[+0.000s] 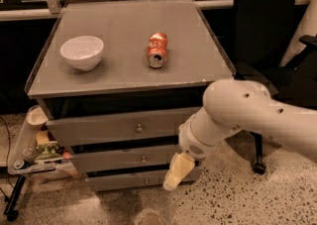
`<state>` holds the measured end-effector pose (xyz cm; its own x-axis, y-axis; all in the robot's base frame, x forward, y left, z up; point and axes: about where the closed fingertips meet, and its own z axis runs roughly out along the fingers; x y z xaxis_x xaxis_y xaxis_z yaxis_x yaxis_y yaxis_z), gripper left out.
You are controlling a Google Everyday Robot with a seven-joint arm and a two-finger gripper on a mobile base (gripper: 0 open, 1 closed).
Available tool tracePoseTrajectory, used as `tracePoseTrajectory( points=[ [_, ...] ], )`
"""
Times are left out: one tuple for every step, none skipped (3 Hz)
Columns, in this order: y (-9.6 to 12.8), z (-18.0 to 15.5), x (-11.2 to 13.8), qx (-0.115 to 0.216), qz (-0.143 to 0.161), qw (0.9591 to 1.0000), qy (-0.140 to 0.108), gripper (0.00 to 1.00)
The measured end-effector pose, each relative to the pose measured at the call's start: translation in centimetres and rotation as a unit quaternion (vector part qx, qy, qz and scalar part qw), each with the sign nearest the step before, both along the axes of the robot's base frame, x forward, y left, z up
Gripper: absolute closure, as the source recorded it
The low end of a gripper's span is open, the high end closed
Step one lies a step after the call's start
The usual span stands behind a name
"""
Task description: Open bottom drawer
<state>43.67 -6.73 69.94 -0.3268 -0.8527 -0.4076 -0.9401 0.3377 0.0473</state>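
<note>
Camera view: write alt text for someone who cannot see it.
A white robot arm reaches in from the right, its claw at the right end of the bottom drawer, which looks shut. On the grey cabinet top sit a white bowl and a red can on its side.

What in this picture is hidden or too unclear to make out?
Camera view:
Bottom drawer: right end hidden behind the gripper, low at the cabinet's front right.
Its inside: hidden by its front panel.
Red can: label too blurred to read.
Clutter at far left: too small to identify.
Robot arm: cut off by the right edge.
</note>
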Motion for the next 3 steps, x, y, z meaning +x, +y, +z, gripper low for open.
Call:
tracePoseTrajectory(
  points=[
    [3.7, -6.4, 0.0, 0.029, -0.018, 0.9991, 0.024, 0.0],
    [6.3, -12.2, -0.1, 0.052, -0.047, 0.995, 0.071, 0.0],
    [6.3, -12.2, -0.1, 0.052, -0.047, 0.995, 0.072, 0.0]
  ],
)
